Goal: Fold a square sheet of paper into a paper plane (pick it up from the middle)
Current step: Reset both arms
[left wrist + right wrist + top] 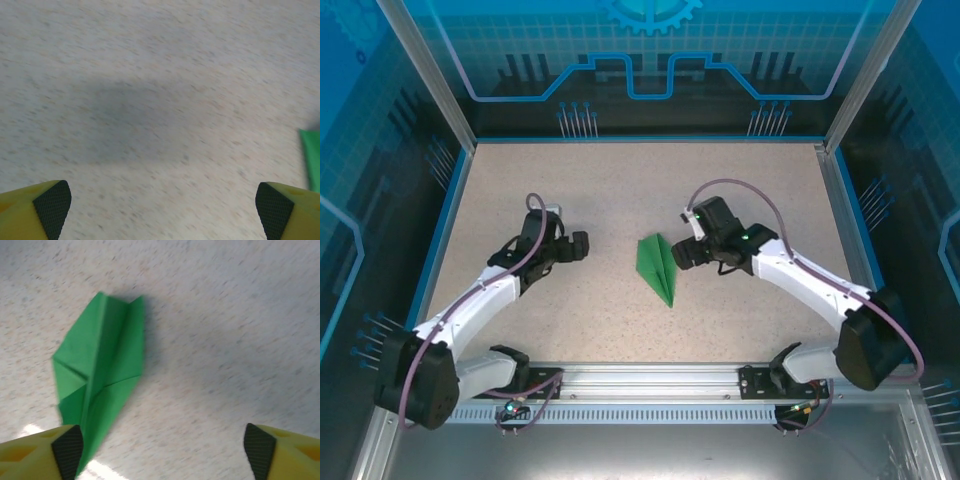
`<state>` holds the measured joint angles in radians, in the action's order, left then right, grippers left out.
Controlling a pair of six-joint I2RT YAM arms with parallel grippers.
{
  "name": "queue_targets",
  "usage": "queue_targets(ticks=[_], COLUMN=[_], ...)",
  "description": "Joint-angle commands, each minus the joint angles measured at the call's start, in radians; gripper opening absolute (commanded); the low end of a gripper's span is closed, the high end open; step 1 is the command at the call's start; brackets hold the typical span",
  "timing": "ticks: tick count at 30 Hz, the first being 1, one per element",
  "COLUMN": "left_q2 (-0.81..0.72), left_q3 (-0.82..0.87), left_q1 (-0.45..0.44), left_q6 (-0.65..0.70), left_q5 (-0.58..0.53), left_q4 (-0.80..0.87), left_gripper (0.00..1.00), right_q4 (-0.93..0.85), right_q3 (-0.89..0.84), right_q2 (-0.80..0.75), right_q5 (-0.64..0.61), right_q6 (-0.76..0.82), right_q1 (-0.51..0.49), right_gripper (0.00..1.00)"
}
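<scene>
1. Right gripper (162,450): jaws spread wide, nothing between them. In the wrist view one of its pads (67,446) sits over the narrow end of the paper plane (100,370). I cannot tell whether it touches or hovers.
2. Left gripper (164,207): likewise wide apart and empty. Bare counter (150,100) lies under it, with a green edge at the right margin of its view.
3. The plane lies on the counter between the two arms, just beside the right gripper and well apart from the left. Nose points toward the near edge, notched tail away. Centre crease and both wings read clean.
4. Judgement: folding looks done. The step in hand is clearing out without disturbing it.
5. To do it well, I lift the right gripper straight up before any sideways travel, since thin paper drags on rubber pads. Jaws wide throughout the lift. The left arm backs off over bare counter, away from the green.
6. Risk: a brush on a wing could spin the plane or spring a fold open.
</scene>
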<state>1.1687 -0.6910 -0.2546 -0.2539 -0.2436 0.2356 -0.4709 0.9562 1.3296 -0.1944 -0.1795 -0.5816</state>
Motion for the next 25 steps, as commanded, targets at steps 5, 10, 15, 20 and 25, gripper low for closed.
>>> queue_targets(ticks=[5,10,15,20,25], left_q2=[0.087,0.199,0.311,0.336,0.325], left_q3=[0.057,0.077,0.043,0.023,0.028], left_q1=[0.109,0.121,0.123,0.135,0.140], left_q6=[0.144,0.197,0.225,0.210,0.214], left_q5=[-0.055,-0.057,-0.063,-0.046,-0.011], left_q4=[-0.240,-0.404,-0.492,-0.505,-0.505], left_gripper=[0.99,0.99,0.99,0.99,0.99], right_q4=[0.477,0.709,0.919,1.008,1.010], right_q3=[-0.261,-0.413,-0.511,-0.534,-0.533], right_q2=[-0.127,-0.143,-0.087,-0.034,-0.032], right_q5=[-0.094,-0.058,0.045,0.117,0.132], right_q6=[0.112,0.128,0.123,0.117,0.112], right_q1=[0.215,0.379,0.516,0.553,0.556], right_gripper=[0.99,0.99,0.99,0.99,0.99])
